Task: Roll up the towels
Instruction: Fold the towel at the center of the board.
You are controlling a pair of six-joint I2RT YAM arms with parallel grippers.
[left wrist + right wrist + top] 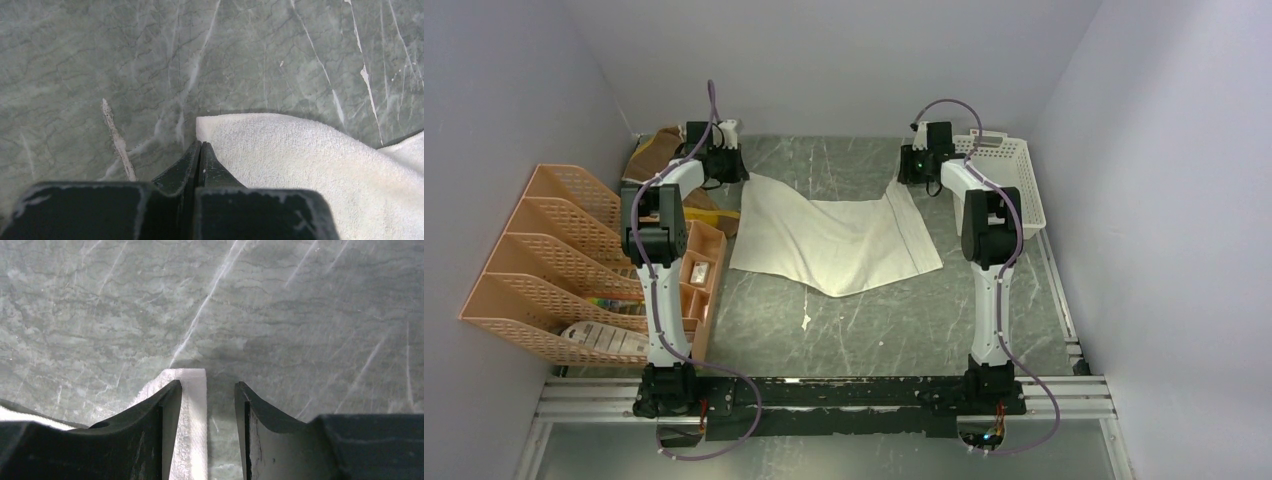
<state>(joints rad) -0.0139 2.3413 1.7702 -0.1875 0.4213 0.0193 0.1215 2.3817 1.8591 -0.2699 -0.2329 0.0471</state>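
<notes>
A cream-white towel (834,240) lies spread over the middle of the marble table, sagging into folds between the two arms. My left gripper (729,165) is at its far left corner. In the left wrist view that gripper (200,145) is shut, with the corner of the towel (300,160) caught at the tips and slightly lifted. My right gripper (914,170) is at the far right corner. In the right wrist view it (207,384) stands open, and a strip of the towel (195,415) lies between the fingers against the left one. The brown towel (656,150) is bunched at the far left.
An orange mesh file rack (544,260) fills the left side, with a small compartment box (699,270) next to it. A white slotted basket (1014,180) stands at the far right. Walls close in on three sides.
</notes>
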